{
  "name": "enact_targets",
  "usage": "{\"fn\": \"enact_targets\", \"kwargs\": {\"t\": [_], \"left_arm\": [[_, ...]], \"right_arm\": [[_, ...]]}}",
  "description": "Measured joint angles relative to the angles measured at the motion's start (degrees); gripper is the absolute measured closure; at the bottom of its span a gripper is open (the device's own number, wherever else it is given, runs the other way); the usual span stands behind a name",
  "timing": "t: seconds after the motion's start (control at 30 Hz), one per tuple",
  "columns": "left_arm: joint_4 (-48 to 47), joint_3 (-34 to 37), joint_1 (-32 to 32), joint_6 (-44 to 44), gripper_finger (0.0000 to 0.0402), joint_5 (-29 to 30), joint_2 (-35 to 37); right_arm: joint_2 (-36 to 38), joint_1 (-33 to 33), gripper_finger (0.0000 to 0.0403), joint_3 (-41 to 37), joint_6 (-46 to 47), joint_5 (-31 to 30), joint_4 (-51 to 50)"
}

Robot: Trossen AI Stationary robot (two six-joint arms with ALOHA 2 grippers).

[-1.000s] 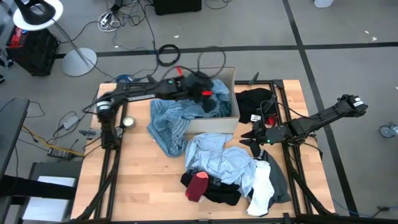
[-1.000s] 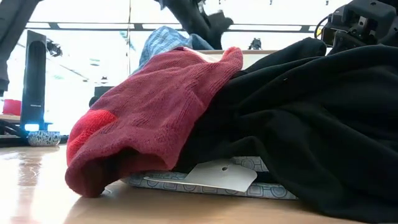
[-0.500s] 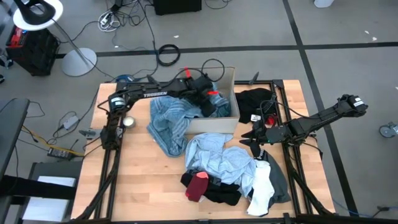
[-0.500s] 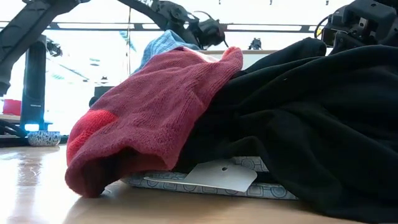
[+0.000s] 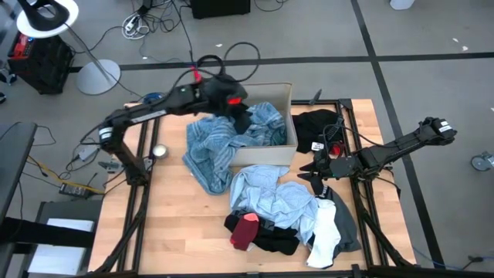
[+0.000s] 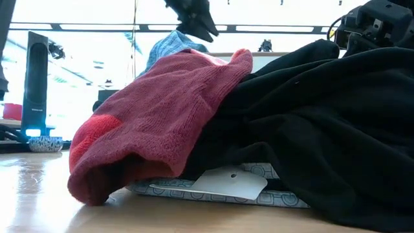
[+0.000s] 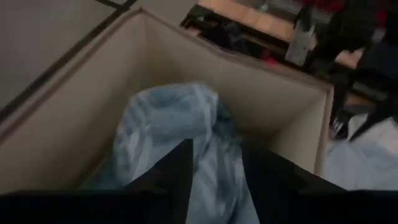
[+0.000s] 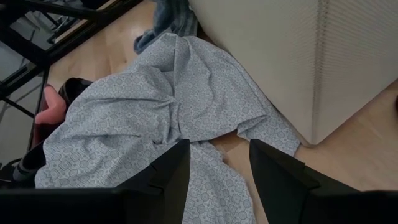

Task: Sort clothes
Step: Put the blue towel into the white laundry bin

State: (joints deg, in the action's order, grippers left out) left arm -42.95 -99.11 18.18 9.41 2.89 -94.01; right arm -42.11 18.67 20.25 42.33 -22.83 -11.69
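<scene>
Your left gripper has risen above the cardboard box since a second ago, and its fingers are now partly open, holding nothing. The blue-grey striped garment lies inside the box and hangs over its wall onto the table. Your right gripper has not moved; it waits, partly open and empty, over the light blue patterned shirt.

Your left arm, slim dark jointed links, red patch near its wrist, your right arm matching black, thin cables alongside, blunt dark fingers.
</scene>
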Motion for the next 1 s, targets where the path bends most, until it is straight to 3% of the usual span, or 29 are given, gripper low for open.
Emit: {"fn": "enact_targets", "kwargs": {"t": [0.2,0.33,0.47,0.63,1.0], "left_arm": [[-2.04,7.20,-6.78,-0.08,0.0257,11.45,8.29],[0.40,20.69,-9.89,4.41,0.0262,15.18,15.92],[9.01,35.72,-12.55,9.99,0.0264,15.91,25.19],[18.80,49.54,-14.66,13.02,0.0265,16.97,34.50],[29.32,69.83,-14.84,15.00,0.0265,18.61,36.48]], "right_arm": [[0.01,0.00,0.0236,-0.01,0.01,0.00,-0.17],[0.01,0.00,0.0236,-0.01,0.02,0.00,-0.51],[0.01,0.00,0.0236,-0.02,0.04,0.00,-0.61],[0.00,0.00,0.0236,0.00,0.06,0.00,-0.65],[0.00,0.00,0.0236,-0.01,0.26,-0.33,-0.70]]}}
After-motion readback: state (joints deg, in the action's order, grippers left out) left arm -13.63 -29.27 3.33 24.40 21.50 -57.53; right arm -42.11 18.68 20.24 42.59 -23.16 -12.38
